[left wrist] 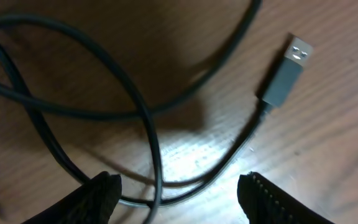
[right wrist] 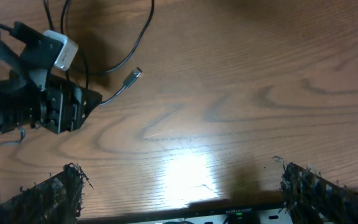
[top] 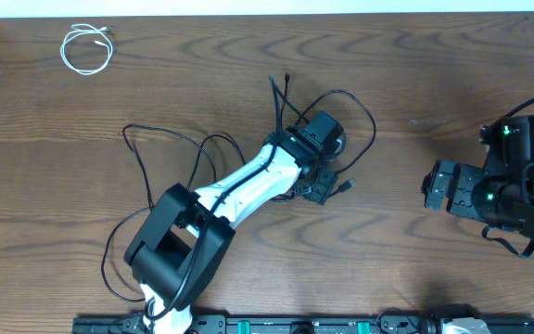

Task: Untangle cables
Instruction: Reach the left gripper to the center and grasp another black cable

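Observation:
Black cables (top: 213, 141) lie looped on the wooden table, with loops left of centre and around my left gripper. A short white cable (top: 85, 49) lies coiled at the far left. My left gripper (top: 321, 190) is open, low over crossing black cable strands (left wrist: 154, 155) that run between its fingers (left wrist: 179, 193). A grey USB plug (left wrist: 289, 70) lies just beyond, also seen in the overhead view (top: 346, 186) and the right wrist view (right wrist: 133, 74). My right gripper (top: 431, 188) is open and empty at the right, its fingers (right wrist: 179, 186) over bare wood.
The left arm (top: 239, 190) stretches across the table middle, over part of the black cables. A black rail (top: 295, 325) runs along the front edge. The right arm's body (top: 527, 176) sits at the right edge.

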Action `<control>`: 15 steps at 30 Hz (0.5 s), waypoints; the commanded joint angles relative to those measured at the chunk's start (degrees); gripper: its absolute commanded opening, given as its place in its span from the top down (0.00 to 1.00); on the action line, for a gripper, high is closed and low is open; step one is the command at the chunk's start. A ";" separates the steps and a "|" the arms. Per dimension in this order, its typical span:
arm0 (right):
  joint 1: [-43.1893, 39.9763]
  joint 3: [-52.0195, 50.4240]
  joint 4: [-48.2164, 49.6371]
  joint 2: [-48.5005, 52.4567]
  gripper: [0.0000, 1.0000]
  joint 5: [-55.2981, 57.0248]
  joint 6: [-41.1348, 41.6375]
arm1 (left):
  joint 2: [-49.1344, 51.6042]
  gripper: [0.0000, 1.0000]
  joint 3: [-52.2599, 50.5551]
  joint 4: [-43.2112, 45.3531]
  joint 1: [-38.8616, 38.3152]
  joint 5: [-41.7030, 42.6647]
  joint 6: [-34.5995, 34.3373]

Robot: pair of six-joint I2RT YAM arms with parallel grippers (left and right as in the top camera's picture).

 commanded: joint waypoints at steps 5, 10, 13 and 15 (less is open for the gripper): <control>-0.35 0.11 -0.11 0.02 0.01 0.26 0.37 | 2.08 0.41 0.02 2.69 0.07 -2.40 0.31; -0.35 0.11 -0.11 0.02 0.01 0.26 0.37 | 2.99 0.41 -0.02 2.82 0.07 -2.43 0.33; -0.35 0.11 -0.11 0.02 0.01 0.26 0.37 | 4.37 0.47 -0.02 2.93 0.07 -2.43 0.33; -0.35 0.11 -0.11 0.02 0.01 0.26 0.37 | 5.16 0.58 -0.02 2.80 0.07 -2.43 0.31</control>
